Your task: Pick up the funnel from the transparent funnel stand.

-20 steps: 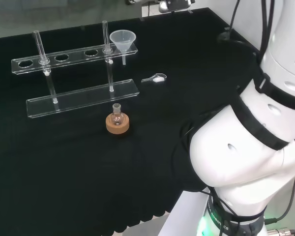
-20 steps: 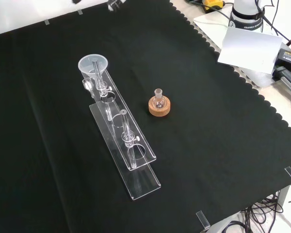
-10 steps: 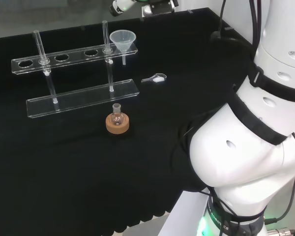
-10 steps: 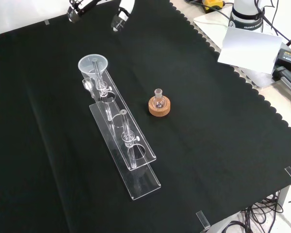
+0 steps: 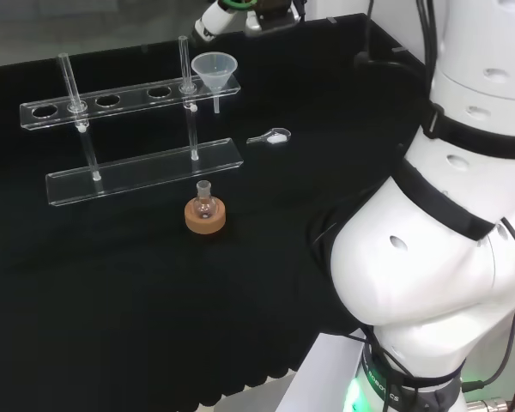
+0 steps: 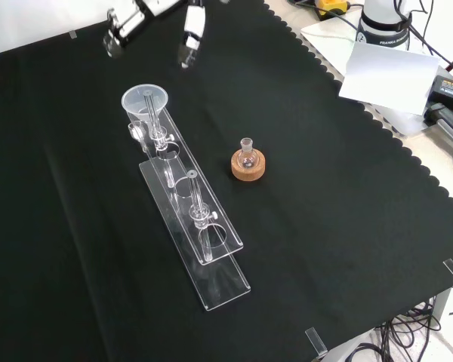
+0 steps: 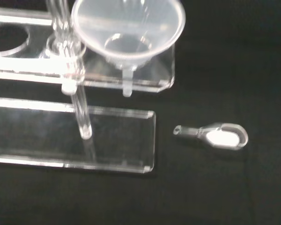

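The bench (image 6: 347, 226), draped in black cloth, carries a long clear plastic funnel stand (image 6: 189, 207) with a holed upper shelf on two thin posts over a flat base plate. The clear plastic cone-shaped funnel (image 6: 145, 102) sits in the end hole of that shelf, its spout hanging through, at the stand's far end in the front view. The black and white hand (image 6: 190, 32) hovers above and beyond the funnel, fingers straight and spread apart, touching nothing. A small round glass flask on a cork ring (image 6: 248, 164) stands just right of the stand in the front view. A small clear plastic scoop (image 7: 215, 135) lies on the cloth near the stand's end.
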